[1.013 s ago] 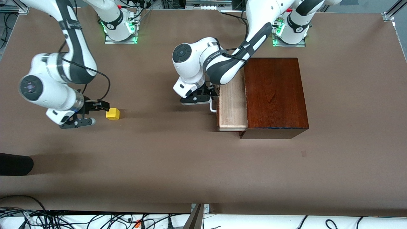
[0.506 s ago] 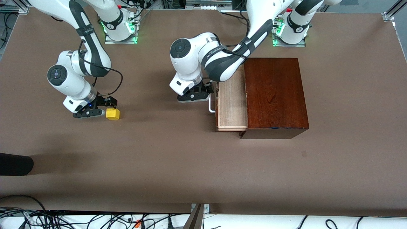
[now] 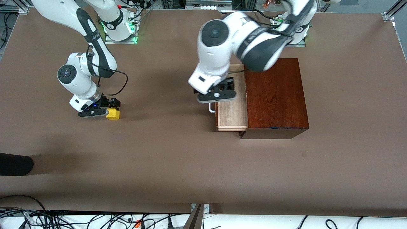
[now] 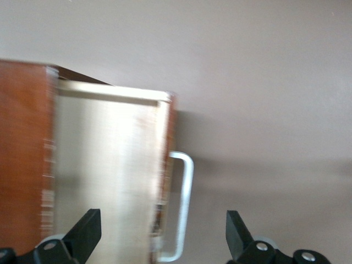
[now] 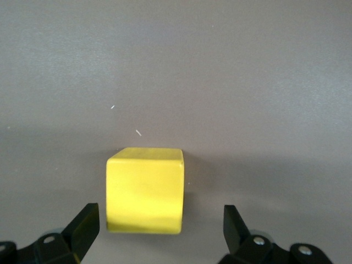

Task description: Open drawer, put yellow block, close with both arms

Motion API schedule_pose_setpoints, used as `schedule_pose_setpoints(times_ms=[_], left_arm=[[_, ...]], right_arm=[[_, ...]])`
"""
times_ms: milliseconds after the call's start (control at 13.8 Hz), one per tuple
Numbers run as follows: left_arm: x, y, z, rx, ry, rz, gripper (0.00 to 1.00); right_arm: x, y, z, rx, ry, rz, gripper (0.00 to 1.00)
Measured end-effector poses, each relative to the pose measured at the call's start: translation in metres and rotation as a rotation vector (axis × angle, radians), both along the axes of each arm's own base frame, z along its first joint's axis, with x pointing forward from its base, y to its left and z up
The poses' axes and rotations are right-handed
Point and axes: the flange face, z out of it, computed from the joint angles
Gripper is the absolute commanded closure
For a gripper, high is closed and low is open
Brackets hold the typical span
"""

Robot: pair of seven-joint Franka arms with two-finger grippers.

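Right tool (image 3: 102, 108), left-centre of the frame, spread wide just above the yellow block (image 3: 113, 114) resting on the bench (image 3: 159, 159). Best practice, judged from here: centre the block between both fingers (image 5: 82, 225), descend squarely, then pinch on flat faces. Left tool (image 3: 219, 93), spread and empty, hovers over the handle (image 3: 211, 108) of the drawer (image 3: 232, 114), which stands open at upper centre.

My left arm covers the part of the drawer (image 3: 232, 116) toward the bases, along with most of its white handle (image 3: 211, 109). In my left wrist view the drawer and the wooden box (image 4: 25, 165) are smeared with blur and cut off at the edge. My right end effector (image 3: 102, 108) hides part of the yellow block (image 3: 113, 114).
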Motion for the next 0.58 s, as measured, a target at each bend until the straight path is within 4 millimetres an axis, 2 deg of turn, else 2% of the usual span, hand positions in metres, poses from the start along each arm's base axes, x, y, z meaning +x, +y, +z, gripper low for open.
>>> schedule_pose_setpoints(times_ms=[145,289,434,579], left_arm=[[0.024,0.053,0.027,-0.005,0.007,0.01,0.0],[0.041,0.096,0.042,-0.008,0.011,0.013,0.0],[0.05,0.126,0.051,-0.009,0.008,0.014,0.0],[0.054,0.147,0.058,-0.019,0.018,0.01,0.0]], right_arm=[[0.0,0.001,-0.008,-0.002,-0.007,0.001,0.11],[0.001,0.003,-0.009,-0.001,-0.01,0.004,0.17],[0.003,0.003,-0.007,-0.001,-0.017,0.004,0.22],[0.006,0.004,-0.005,0.0,-0.023,0.004,0.37]])
